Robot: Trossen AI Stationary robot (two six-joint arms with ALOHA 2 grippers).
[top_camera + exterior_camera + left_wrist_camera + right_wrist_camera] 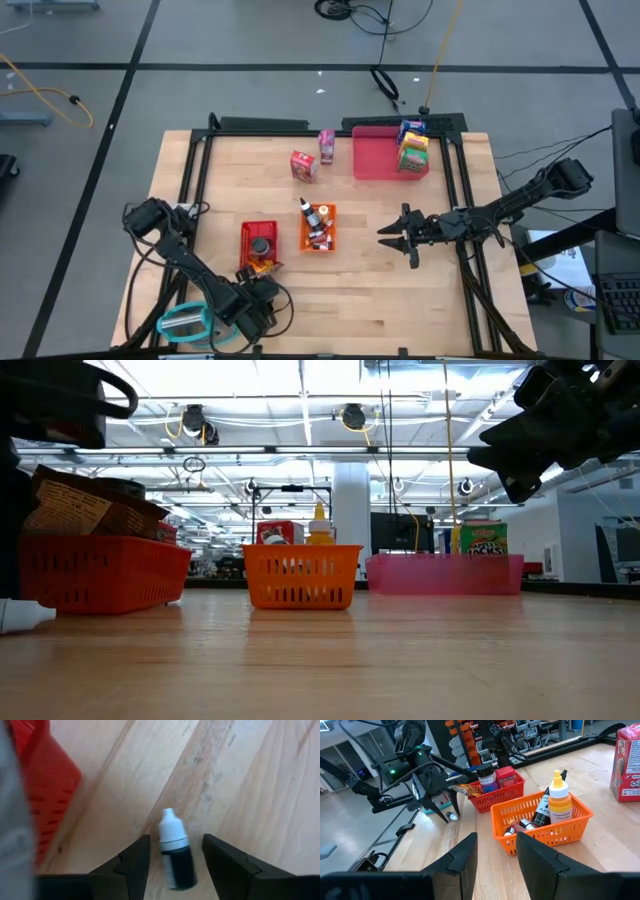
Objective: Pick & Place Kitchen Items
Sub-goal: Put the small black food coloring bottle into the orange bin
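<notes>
A tiny dark bottle with a white cap [176, 857] lies on its side on the wooden table, just beside the red bin [47, 795]. My left gripper [260, 300] points down over it at the near left. It is open, with one finger [135, 865] on each side of the bottle and a gap on both sides. The right wrist view shows the same bottle [452, 816] under that gripper. My right gripper [395, 235] hangs open and level above the table right of the middle, holding nothing.
The red bin [259, 245] holds a dark can and packets. The orange bin [318, 228] holds small bottles. A pink tray [380, 158] with cartons stands at the far right, with a red carton [304, 165] and a pink carton [326, 145] beside it. A teal-rimmed oval object [185, 322] sits near left.
</notes>
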